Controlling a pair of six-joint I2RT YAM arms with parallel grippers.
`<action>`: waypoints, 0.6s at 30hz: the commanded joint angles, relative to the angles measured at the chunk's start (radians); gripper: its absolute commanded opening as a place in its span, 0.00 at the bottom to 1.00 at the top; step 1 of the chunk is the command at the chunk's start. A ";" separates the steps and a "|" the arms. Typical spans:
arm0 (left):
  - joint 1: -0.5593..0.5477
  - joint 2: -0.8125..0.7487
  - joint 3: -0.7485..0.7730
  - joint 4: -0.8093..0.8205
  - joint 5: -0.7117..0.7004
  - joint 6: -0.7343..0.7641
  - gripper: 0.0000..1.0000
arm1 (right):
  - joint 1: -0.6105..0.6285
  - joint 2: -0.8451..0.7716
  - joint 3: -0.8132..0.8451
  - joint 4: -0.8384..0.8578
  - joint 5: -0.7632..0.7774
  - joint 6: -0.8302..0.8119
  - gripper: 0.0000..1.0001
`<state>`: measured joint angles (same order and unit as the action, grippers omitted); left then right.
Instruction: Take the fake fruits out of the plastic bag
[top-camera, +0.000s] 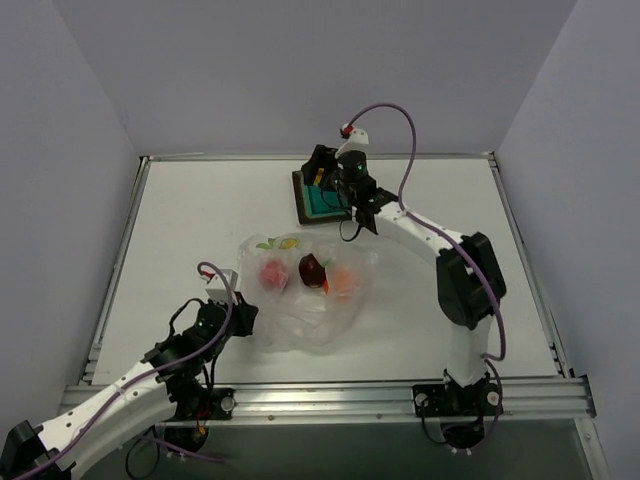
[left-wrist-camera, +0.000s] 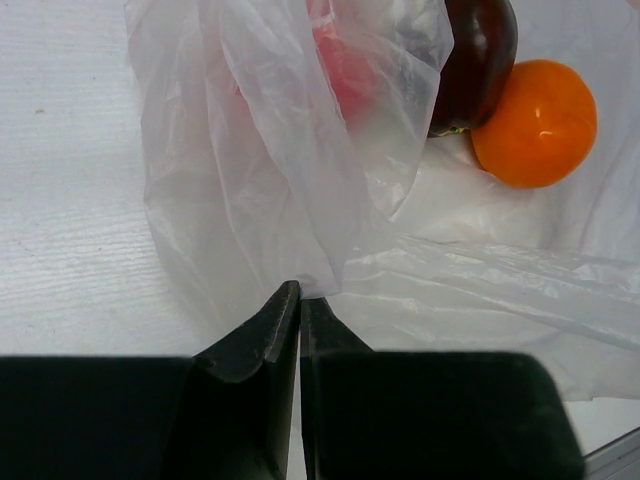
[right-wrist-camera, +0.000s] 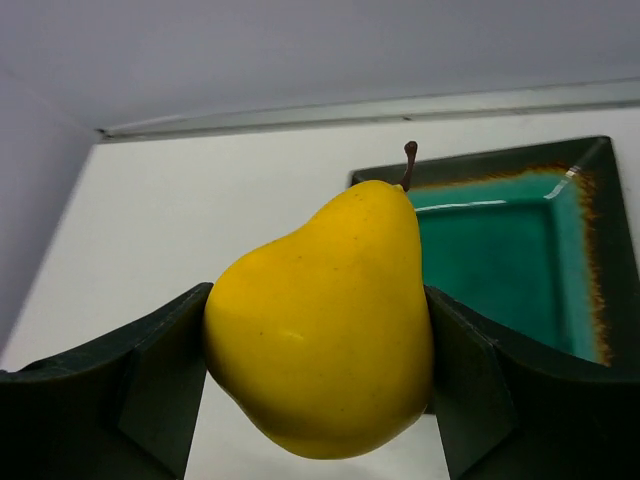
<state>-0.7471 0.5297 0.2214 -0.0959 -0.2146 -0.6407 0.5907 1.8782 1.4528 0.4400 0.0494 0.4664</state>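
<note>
A: Why does the left hand (left-wrist-camera: 300, 318) sit so low at the plastic bag (left-wrist-camera: 250, 170)?
B: Its fingers are pressed together on a fold of film, likely anchoring the bag on the surface (left-wrist-camera: 70, 200).
A: And the right hand (right-wrist-camera: 320, 385)?
B: It pinches the yellow pear (right-wrist-camera: 318, 290) by the teal tray (right-wrist-camera: 500, 250), upper middle of the top view, probably to set it there. The red fruit (top-camera: 272, 272), maroon fruit (top-camera: 312, 268) and orange fruit (top-camera: 343, 281) lie in the bag, centre frame.
A: Any writing?
B: Only yellow and green printed marks; nothing legible.

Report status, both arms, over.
Left pincer shut on plastic bag. Right pincer holds yellow pear by teal tray. Red fruit, maroon fruit, orange fruit in bag. Nothing blocking.
</note>
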 joint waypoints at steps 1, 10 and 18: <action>-0.011 0.027 0.009 0.073 0.015 -0.014 0.02 | -0.028 0.159 0.123 -0.026 0.110 -0.072 0.33; -0.015 0.050 0.029 0.079 0.003 -0.004 0.02 | -0.054 0.381 0.310 -0.090 0.129 -0.146 0.38; -0.017 0.056 0.075 0.058 -0.020 0.029 0.02 | -0.072 0.403 0.377 -0.184 0.147 -0.169 0.96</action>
<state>-0.7582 0.5793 0.2195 -0.0555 -0.2123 -0.6350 0.5339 2.3062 1.7786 0.2981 0.1612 0.3237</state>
